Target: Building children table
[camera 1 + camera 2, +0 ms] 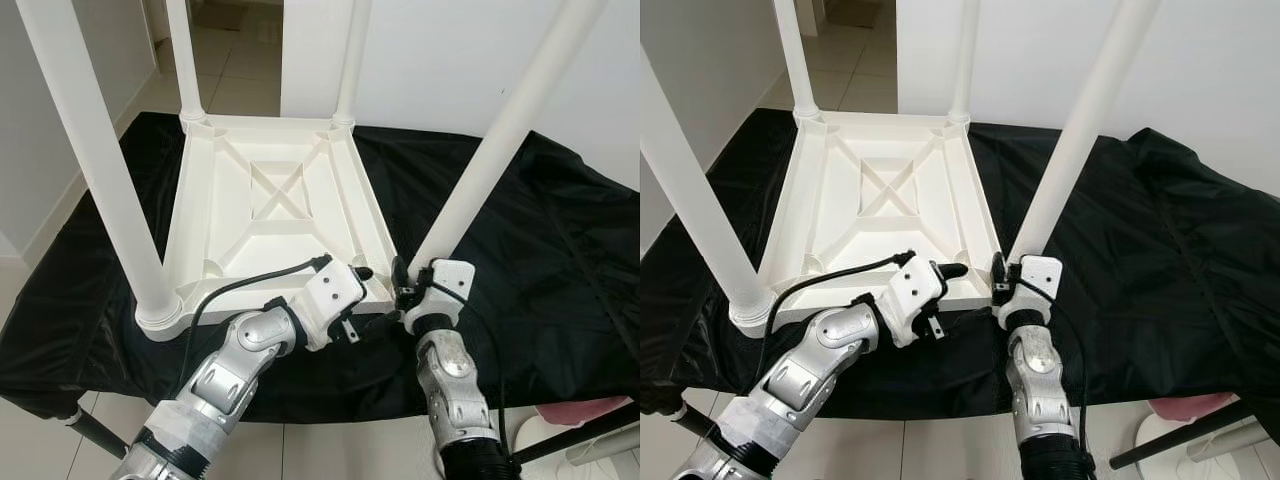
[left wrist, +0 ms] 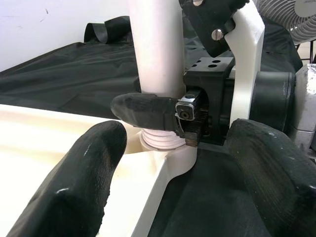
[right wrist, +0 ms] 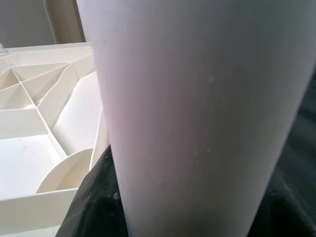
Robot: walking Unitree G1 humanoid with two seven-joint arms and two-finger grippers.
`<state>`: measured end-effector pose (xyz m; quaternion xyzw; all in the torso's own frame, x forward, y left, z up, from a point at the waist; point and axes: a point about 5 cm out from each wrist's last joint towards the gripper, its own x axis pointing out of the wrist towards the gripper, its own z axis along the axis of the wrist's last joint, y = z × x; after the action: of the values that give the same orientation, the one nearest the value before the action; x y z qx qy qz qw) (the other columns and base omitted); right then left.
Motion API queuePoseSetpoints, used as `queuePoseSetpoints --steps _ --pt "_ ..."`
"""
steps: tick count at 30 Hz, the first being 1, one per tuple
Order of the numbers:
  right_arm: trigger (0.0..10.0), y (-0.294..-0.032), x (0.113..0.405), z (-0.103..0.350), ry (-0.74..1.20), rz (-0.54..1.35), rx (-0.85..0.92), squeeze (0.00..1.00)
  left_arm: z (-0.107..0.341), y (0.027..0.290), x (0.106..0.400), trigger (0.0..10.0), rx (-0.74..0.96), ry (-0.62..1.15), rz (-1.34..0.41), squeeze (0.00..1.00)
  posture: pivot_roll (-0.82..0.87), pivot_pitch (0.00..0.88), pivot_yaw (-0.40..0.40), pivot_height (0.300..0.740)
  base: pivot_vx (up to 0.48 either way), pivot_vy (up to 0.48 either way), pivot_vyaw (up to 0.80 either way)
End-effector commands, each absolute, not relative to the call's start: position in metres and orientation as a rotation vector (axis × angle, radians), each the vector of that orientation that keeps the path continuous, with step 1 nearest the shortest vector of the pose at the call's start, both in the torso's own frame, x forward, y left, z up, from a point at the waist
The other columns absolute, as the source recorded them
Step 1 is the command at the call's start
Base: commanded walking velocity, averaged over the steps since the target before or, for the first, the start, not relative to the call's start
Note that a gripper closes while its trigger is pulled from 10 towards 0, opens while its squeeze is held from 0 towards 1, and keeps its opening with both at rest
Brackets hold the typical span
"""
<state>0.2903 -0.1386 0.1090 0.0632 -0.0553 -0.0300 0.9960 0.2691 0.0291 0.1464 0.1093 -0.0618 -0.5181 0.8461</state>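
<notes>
The white plastic children table (image 1: 270, 210) lies upside down on the black cloth (image 1: 560, 250) over the worktop, its near right round white leg (image 1: 490, 150) pinched at the base by the right gripper (image 2: 163, 111), while the left gripper (image 1: 362, 272), jaws spread, rests at the same corner.

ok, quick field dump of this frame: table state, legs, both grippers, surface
table: white plastic children's table top, upside down, ribbed underside up
legs: four white tubular legs standing in the corner sockets; near right leg tilted
right gripper: at the base of the near right leg, fingers around it
left gripper: open, beside the table's near right corner, one finger over the tabletop edge
surface: black cloth spread under the table
floor: pale tiles
</notes>
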Motion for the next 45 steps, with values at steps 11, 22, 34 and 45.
queuePoseSetpoints --steps 11,22,34,45 --pt "10.0 -0.135 0.281 0.104 -0.063 -0.107 0.184 0.78 0.141 0.026 0.264 10.0 0.248 -0.112 -1.157 0.0 -0.02 0.0 -0.084 0.74 0.0 0.0 0.0" --pt "10.0 -0.153 0.274 0.109 -0.105 -0.013 0.172 1.0 0.141 0.026 0.263 10.0 0.248 -0.114 -1.159 0.0 -0.02 0.0 -0.083 0.74 0.0 0.0 0.0" --pt "10.0 -0.179 0.279 0.111 -0.121 0.217 0.074 0.0 0.142 0.027 0.265 10.0 0.247 -0.112 -1.154 0.0 -0.02 0.0 -0.075 0.74 0.0 0.0 0.0" --pt "10.0 -0.17 0.294 0.112 -0.1 0.469 -0.031 0.0 0.141 0.028 0.268 10.0 0.256 -0.109 -1.15 0.0 -0.01 0.0 -0.064 0.74 0.0 0.0 0.0"
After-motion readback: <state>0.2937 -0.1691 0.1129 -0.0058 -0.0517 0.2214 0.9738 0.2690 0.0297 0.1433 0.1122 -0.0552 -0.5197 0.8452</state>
